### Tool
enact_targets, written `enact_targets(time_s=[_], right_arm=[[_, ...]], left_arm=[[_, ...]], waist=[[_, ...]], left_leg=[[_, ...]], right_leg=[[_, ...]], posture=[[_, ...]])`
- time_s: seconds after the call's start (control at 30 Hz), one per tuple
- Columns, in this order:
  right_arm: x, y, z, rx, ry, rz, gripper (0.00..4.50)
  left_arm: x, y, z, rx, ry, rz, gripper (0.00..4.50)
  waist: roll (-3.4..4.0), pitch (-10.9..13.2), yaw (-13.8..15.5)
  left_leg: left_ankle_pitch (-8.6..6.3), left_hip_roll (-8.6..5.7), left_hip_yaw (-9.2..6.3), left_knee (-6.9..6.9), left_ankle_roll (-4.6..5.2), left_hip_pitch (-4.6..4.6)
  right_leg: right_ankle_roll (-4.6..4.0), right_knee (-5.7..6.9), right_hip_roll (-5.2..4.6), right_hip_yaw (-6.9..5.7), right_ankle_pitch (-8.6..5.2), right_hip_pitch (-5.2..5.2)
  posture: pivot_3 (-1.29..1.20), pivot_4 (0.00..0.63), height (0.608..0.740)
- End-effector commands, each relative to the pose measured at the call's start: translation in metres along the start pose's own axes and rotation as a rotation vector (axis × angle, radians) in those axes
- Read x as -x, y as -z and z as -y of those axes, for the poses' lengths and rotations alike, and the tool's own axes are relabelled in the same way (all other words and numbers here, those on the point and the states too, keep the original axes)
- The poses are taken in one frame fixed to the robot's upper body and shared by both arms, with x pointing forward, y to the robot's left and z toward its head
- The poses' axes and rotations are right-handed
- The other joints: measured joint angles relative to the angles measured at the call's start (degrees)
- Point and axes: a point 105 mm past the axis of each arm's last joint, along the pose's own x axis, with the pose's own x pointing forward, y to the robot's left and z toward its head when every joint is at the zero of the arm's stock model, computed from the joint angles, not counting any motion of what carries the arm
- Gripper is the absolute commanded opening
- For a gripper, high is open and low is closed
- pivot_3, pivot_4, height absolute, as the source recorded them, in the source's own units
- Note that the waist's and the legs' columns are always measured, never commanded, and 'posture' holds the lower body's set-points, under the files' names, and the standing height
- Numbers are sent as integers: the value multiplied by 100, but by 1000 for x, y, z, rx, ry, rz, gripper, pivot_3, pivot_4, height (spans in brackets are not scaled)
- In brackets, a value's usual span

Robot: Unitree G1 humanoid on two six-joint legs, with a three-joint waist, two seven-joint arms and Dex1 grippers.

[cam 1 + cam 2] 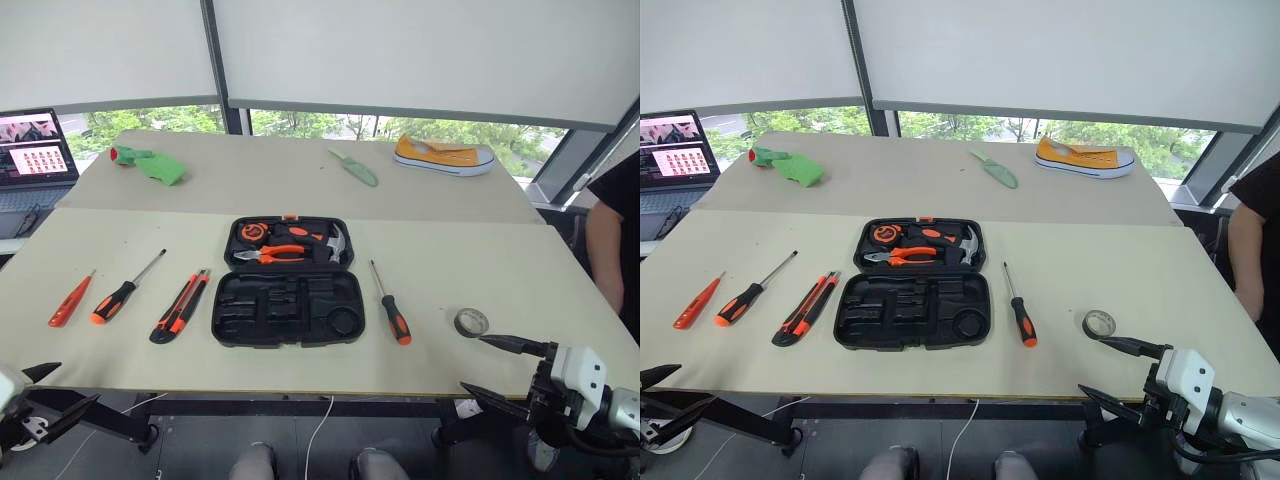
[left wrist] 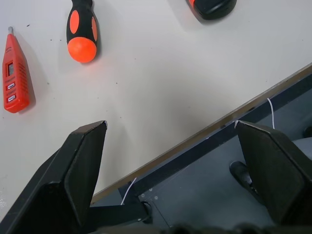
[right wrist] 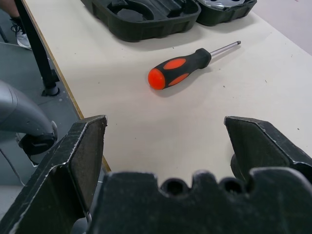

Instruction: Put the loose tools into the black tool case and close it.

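Both claws, left and right, hang released at the bench front edge, bare surface separating them from the open black tool case.

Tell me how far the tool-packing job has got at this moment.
None of the loose tools is packed yet. The black tool case lies open with empty recesses in its near half. All loose tools remain on the table: small orange screwdriver, two black-and-orange screwdrivers, utility knife and tape roll. In hand: nothing; the left tool and right tool are open and empty. All five placements and closing remain.
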Motion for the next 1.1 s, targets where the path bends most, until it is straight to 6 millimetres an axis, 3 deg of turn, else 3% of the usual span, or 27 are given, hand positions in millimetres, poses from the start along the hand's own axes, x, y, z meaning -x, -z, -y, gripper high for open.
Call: enact_targets(time_s=[0.03,0.13,0.2,0.3,0.4,0.73,0.9,1.0,1.1], right_arm=[[-13,-24,3,16,-9,119,4483],[-31,-62,4,-42,-52,306,4483],[-38,-81,10,-41,-14,395,4483],[-46,-103,9,-7,17,484,4483],[-52,-113,5,5,34,535,4483],[-65,-127,2,38,-9,565,4483],[-71,-128,0,46,-37,561,4483],[-74,-127,-1,49,-43,554,4483],[-72,-125,1,53,-30,541,4500]], left_arm=[[10,-17,-19,64,-134,93,4500],[26,-21,-37,238,-295,184,4500],[38,-7,-41,340,-378,173,4500],[50,17,-43,546,-478,135,4500],[46,20,-39,675,-459,123,4500],[-35,-54,-64,563,-256,28,4500],[-69,-58,-77,526,-233,-101,4500],[-88,-53,-82,505,-211,-179,4500],[-100,-51,-83,468,-190,-209,3874]], waist=[[0,0,0],[-5,1,-52],[-3,1,-65],[-4,0,-48],[-16,-5,8],[-24,-11,144],[-32,-18,76],[-25,-13,39],[-24,-13,24]], left_leg=[[0,0,0,0,0,0],[1,8,-2,4,1,0],[1,11,-10,3,1,-1],[2,8,-6,1,3,1],[-1,8,-9,2,2,1],[-6,10,-12,5,-9,1],[-5,4,-3,5,-6,2],[17,9,-3,-1,31,-15],[8,19,-11,-5,21,-18]], right_leg=[[0,0,0,0,0,0],[0,11,5,1,2,3],[-2,18,12,0,6,8],[-2,16,13,5,7,5],[7,15,18,3,-1,-3],[-24,12,1,-23,15,-5],[-39,12,-1,-19,39,-2],[2,18,28,-1,55,-1],[-6,24,43,-1,45,-6]], posture=[[0,150,740],[0,150,740],[0,150,740],[0,150,740],[0,150,740],[0,150,740],[0,150,740],[0,150,740],[0,150,740]])
